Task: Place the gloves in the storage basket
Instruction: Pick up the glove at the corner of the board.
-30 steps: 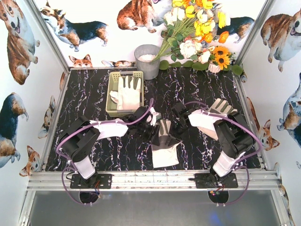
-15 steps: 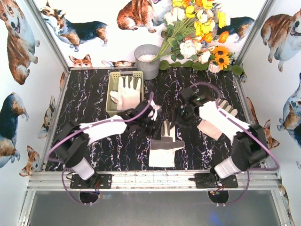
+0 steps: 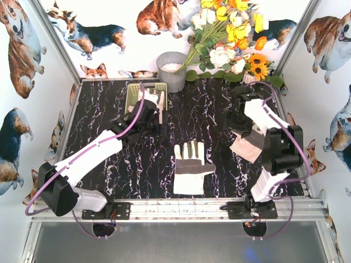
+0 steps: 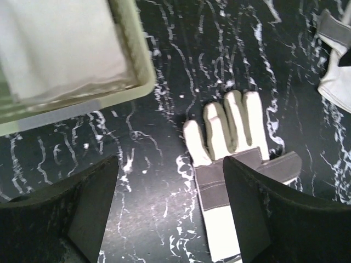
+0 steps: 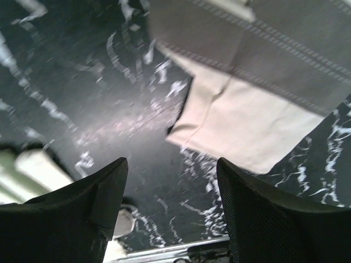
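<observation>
Top external view: one glove (image 3: 189,167) lies flat on the table, nearer than the storage basket (image 3: 130,101) and to its right. A second glove (image 3: 245,149) lies further right, with the right gripper (image 5: 171,164) above it, fingers spread and empty. The left gripper (image 4: 170,167), likewise spread and empty, hovers at the basket's near right corner. A third glove (image 3: 151,104) lies inside the basket.

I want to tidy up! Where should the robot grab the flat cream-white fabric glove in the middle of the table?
The cream-white glove with a grey band lies flat, so pinch its wide cuff from above, at the near end.
</observation>
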Motion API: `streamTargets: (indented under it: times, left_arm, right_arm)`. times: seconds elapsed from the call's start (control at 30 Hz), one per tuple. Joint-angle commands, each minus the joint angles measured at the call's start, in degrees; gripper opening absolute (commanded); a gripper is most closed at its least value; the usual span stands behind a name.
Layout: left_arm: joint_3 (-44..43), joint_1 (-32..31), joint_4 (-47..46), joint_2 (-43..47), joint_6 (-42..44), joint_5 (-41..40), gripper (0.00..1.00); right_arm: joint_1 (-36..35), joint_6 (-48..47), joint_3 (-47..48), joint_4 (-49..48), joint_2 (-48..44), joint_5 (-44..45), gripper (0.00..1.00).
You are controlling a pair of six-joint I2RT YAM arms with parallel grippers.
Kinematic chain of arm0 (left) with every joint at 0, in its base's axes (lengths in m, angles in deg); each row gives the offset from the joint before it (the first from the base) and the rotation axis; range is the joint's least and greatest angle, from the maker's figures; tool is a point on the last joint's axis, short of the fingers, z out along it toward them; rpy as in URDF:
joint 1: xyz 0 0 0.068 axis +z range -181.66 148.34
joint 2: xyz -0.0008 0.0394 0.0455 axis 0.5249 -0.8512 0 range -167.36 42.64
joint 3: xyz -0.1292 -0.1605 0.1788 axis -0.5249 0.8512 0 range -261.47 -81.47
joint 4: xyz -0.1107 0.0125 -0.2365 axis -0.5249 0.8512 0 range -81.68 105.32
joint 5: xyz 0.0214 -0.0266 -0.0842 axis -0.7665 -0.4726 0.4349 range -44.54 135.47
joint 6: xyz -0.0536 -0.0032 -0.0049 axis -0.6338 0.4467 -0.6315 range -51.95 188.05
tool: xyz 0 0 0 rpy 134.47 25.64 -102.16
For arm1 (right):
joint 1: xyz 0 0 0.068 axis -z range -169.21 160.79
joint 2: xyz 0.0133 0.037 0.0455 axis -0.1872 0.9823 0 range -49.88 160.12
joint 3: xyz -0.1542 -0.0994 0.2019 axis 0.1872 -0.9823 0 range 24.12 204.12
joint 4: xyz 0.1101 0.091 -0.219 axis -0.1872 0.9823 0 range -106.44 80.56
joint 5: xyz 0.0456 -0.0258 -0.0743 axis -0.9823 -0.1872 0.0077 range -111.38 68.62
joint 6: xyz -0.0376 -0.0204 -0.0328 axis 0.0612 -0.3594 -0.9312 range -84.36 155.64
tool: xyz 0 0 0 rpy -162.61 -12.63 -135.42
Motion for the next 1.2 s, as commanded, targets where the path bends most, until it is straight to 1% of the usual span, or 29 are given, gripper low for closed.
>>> streamTargets:
  times: [0.0, 0.13, 0.2, 0.4, 0.5, 0.6, 0.73, 0.83, 0.9, 1.07, 1.17]
  left_arm:
    - [0.70, 1.83, 2.78, 2.23, -2.38, -5.13, 0.71]
    - [0.63, 2.14, 3.22, 2.47, -3.24, -6.52, 0.70]
    - [0.32, 2.14, 3.51, 2.37, -3.57, -6.93, 0.68]
    - [0.04, 2.15, 4.25, 2.49, -4.76, -8.14, 0.66]
    - [0.05, 2.19, 5.10, 3.19, -5.58, -9.14, 0.66]
    - [0.75, 2.20, 5.15, 4.60, -6.29, -9.93, 0.66]
    - [1.12, 2.18, 5.11, 5.56, -6.88, -9.98, 0.66]
    - [0.70, 2.14, 4.79, 6.21, -6.89, -9.60, 0.66]
    - [0.29, 2.15, 4.06, 6.84, -6.77, -8.94, 0.66]
    - [-0.79, 2.82, 0.94, 8.46, -6.63, -5.83, 0.67]
    - [-1.45, 4.34, -1.75, 8.63, -6.83, -1.40, 0.68]
  right_arm:
    - [2.39, -5.79, 5.06, -3.30, 4.10, 3.92, 0.68]
    - [4.62, -6.80, 8.21, -3.80, 9.25, 4.22, 0.68]
    - [5.88, -6.81, 8.92, -4.57, 10.91, 4.32, 0.68]
    - [8.51, -7.18, 9.84, -6.01, 16.30, -0.98, 0.66]
    - [9.20, -6.81, 10.36, -5.87, 18.45, -2.24, 0.65]
    - [9.47, -6.81, 10.30, -6.36, 19.22, -3.23, 0.47]
    - [9.62, -7.44, 9.64, -6.85, 18.65, -4.90, 0.19]
    - [9.64, -7.64, 9.22, -6.66, 16.09, -8.51, 0.04]
    - [9.51, -6.55, 8.57, -7.02, 12.95, -11.47, 0.00]
    - [7.95, -3.05, 8.17, -8.51, 4.81, -21.76, 0.00]
    - [4.19, -0.82, 9.08, -9.55, 1.29, -27.20, 0.00]
